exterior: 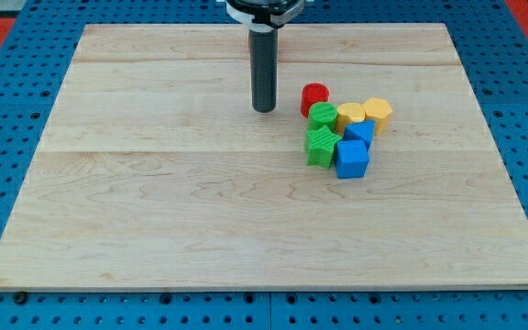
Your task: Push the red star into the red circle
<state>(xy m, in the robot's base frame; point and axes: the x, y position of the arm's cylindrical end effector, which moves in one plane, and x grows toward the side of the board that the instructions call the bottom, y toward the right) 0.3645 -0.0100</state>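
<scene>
One red circle (314,96) tops a touching cluster of green, yellow and blue blocks; my tip (264,109), a bare clawless rod, stands just to its left, apart.

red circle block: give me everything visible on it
The red circle is a short, upright cylinder, glossy like plastic or painted wood, flat top facing up. It sits at the top-left edge of the block cluster on the wooden board, apparently touching the green block just below it. My tip stands to its left, apart, with bare board between. Its far side is hidden.
</scene>
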